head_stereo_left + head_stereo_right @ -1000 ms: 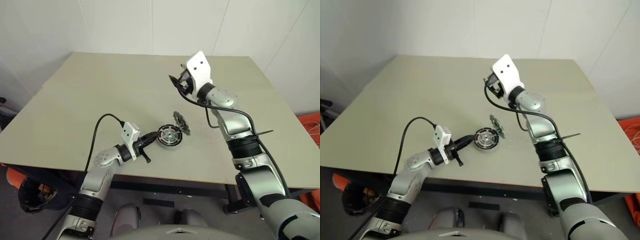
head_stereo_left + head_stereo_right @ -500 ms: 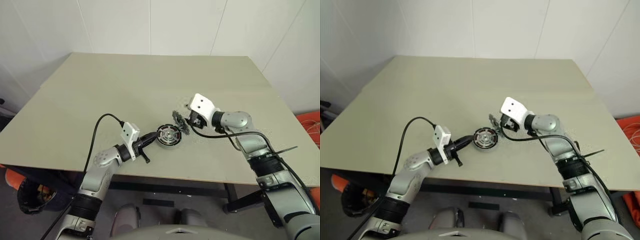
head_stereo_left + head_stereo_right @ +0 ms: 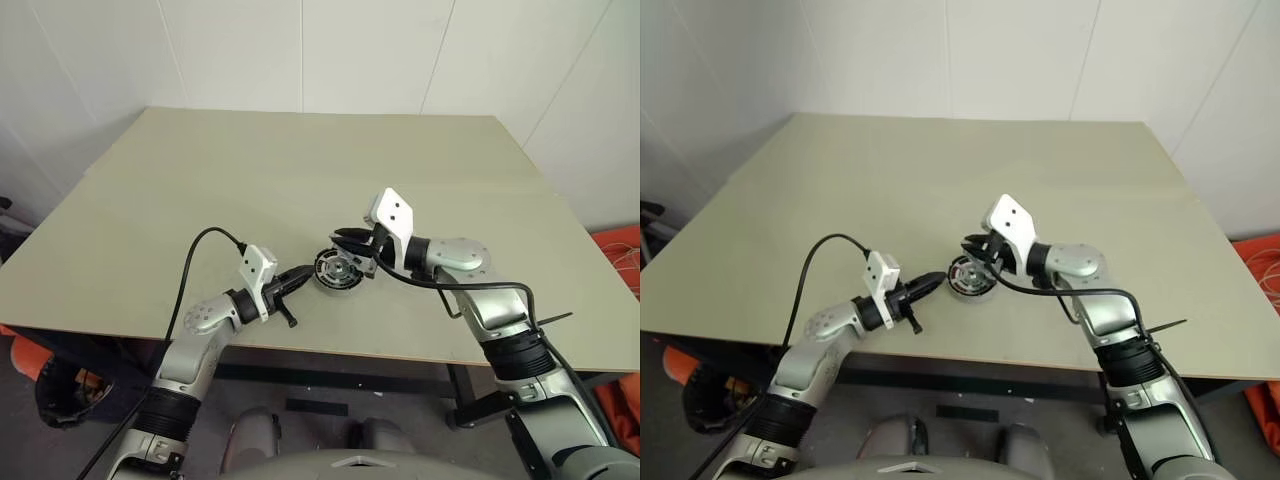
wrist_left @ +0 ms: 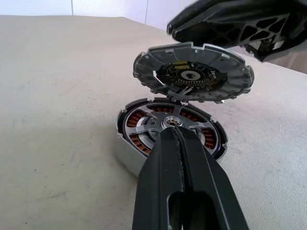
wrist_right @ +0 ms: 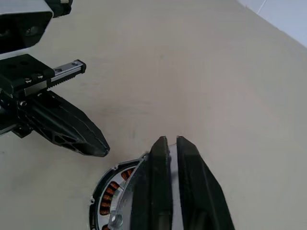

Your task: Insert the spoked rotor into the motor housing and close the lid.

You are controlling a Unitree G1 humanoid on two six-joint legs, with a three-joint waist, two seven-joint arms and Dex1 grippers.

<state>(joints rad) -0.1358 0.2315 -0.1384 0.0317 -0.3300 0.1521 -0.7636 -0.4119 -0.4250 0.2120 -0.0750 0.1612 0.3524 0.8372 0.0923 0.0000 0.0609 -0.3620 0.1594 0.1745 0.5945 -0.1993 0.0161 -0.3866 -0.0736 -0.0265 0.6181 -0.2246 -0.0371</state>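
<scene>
Both hands closed, your right hand (image 3: 345,240) over the tilted lid (image 4: 192,76) beyond the left hand (image 3: 303,274): uneven push may skid the motor housing (image 4: 170,127) off-seat.

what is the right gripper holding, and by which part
The right gripper holds nothing; it is over the lid, which is tilted above the motor housing. Left gripper holds nothing.

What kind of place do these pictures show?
Probably a plain test room or lab: a bare beige table against white panelled walls, holding nothing but a small round copper-wound motor housing with a silvery-grey round lid tilted over it.
</scene>
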